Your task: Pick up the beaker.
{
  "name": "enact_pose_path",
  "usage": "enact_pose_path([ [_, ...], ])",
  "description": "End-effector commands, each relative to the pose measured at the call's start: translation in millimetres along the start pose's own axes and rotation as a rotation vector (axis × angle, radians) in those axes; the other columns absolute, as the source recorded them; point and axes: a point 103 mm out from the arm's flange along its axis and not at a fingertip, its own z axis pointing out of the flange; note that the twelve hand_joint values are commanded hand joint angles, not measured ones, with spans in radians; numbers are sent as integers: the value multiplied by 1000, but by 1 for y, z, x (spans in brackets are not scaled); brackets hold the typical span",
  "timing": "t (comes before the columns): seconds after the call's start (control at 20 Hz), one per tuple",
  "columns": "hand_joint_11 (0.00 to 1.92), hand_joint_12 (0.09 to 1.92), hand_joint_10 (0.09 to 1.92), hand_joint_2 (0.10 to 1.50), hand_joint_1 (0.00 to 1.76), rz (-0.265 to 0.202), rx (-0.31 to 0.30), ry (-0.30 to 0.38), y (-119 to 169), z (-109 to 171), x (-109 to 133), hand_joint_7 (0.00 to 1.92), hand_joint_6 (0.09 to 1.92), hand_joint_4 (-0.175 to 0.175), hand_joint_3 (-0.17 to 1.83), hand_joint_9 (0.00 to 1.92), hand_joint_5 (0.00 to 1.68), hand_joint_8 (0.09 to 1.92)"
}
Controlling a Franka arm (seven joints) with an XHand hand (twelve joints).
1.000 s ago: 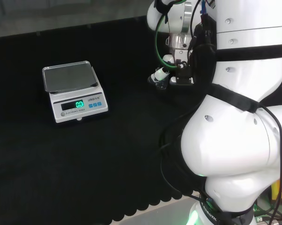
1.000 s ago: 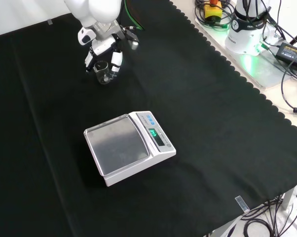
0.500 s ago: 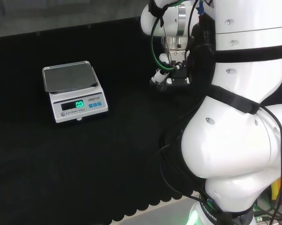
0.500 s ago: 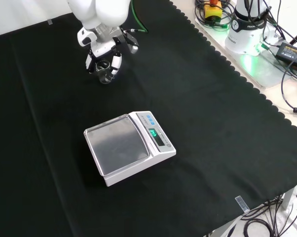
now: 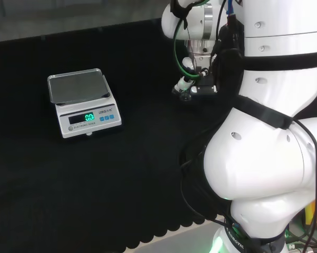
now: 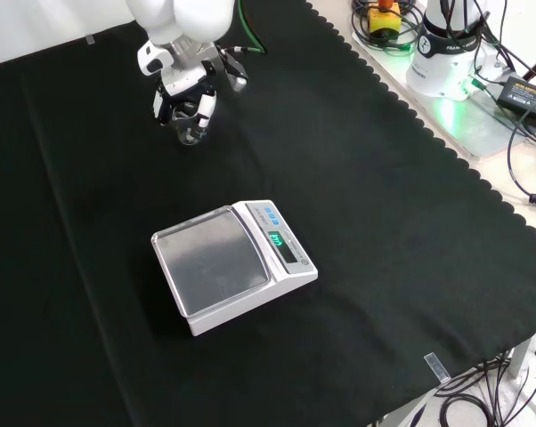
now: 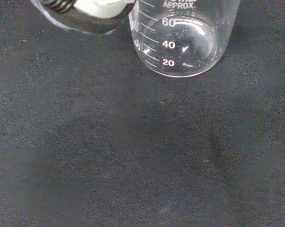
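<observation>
A small clear glass beaker (image 6: pixel 190 127) with printed graduation marks sits between the fingers of the black and white hand (image 6: pixel 182 87) at the far end of the cloth in the front view. The fingers curl round its sides. In the wrist view the beaker (image 7: pixel 185 40) is upright and looks empty, with a fingertip (image 7: pixel 88 14) close beside its wall. Whether its base touches the cloth I cannot tell. In the head view the hand (image 5: pixel 191 81) hangs just left of the arm's white links, with the beaker (image 5: pixel 186 96) a faint glint under it.
A white electronic scale (image 6: pixel 234 263) with a steel pan and a lit green display stands mid-cloth, well apart from the hand; the head view shows the scale (image 5: pixel 82 103) at the left. Cables and the arm's base (image 6: pixel 446 44) lie beyond the cloth's scalloped edge.
The fingers have drawn in round the beaker. Hand and beaker have shifted slightly upward in the front view and a little to the right in the head view.
</observation>
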Motion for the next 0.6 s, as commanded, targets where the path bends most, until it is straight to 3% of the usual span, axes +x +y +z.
enact_pose_path([
  [0.05, 1534, 652, 642, 1103, 1143, -22, 35, -24, -7, -17, -23, 1044, 1073, -175, 60, 1407, 940, 1036],
  [0.15, 1530, 654, 648, 1104, 1144, -59, 51, -25, -9, -30, -21, 1047, 1073, -175, 58, 1408, 940, 1036],
  [0.25, 1519, 662, 660, 1093, 1203, -87, 68, -12, -12, -42, -20, 1056, 1034, -104, 57, 1404, 923, 1040],
  [0.35, 1513, 665, 666, 1088, 1227, -112, 95, -4, -14, -55, -24, 1060, 1018, -74, 56, 1401, 917, 1042],
  [0.45, 1510, 666, 668, 1087, 1233, -132, 107, 1, -21, -69, -30, 1060, 1013, -66, 56, 1401, 915, 1043],
  [0.6, 1508, 667, 670, 1087, 1235, -145, 98, 9, -23, -85, -9, 1060, 1013, -64, 56, 1401, 915, 1043],
])
